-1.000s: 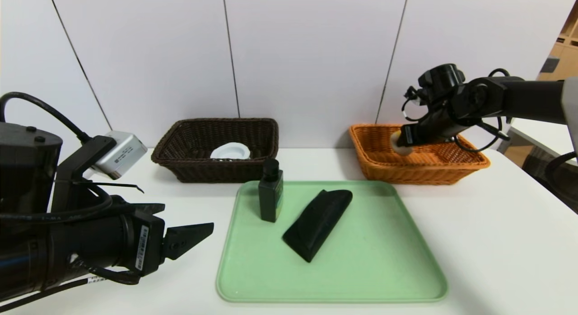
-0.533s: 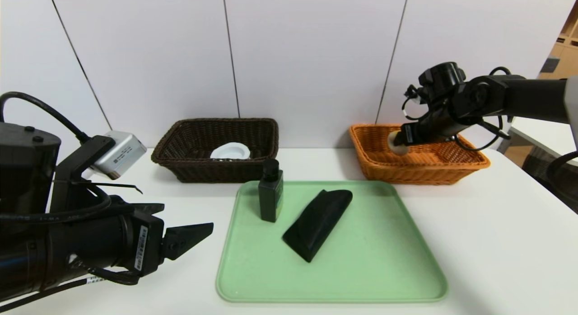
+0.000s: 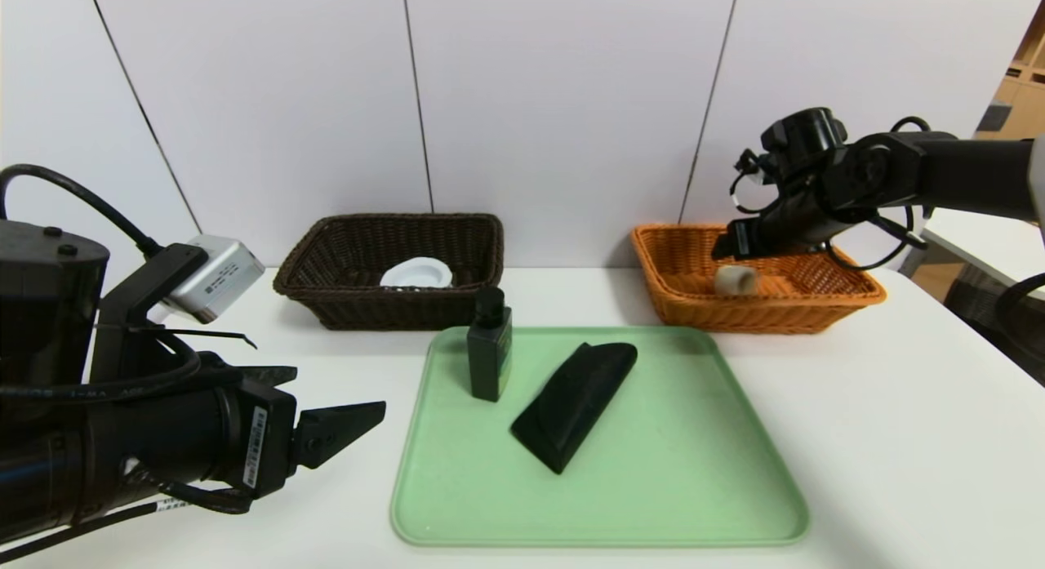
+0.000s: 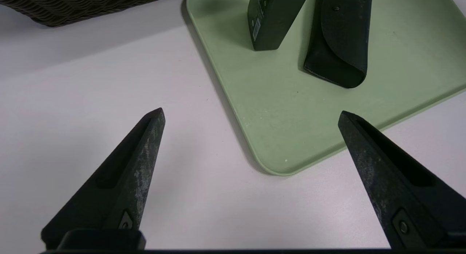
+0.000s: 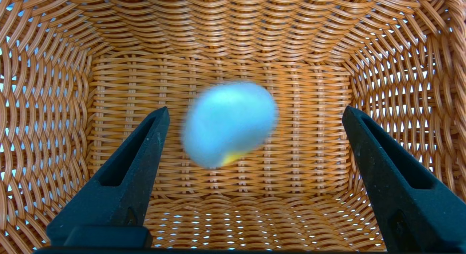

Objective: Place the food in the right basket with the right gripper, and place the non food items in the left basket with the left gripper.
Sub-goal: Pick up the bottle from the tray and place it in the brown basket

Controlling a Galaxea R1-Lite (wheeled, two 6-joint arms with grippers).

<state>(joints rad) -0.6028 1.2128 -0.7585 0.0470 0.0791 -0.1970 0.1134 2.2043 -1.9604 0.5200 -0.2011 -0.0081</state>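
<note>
My right claw has just spread open, dropping the bun into the orange basket; food sorted, left claw open, idle.

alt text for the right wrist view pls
A blurred off-white bun with a yellow-orange patch sits free between the right tool's wide-open fingers, inside the orange wicker basket whose woven floor and walls fill the view.

orange woven basket, dark brown basket, pale green tray, off-white bun.
</note>
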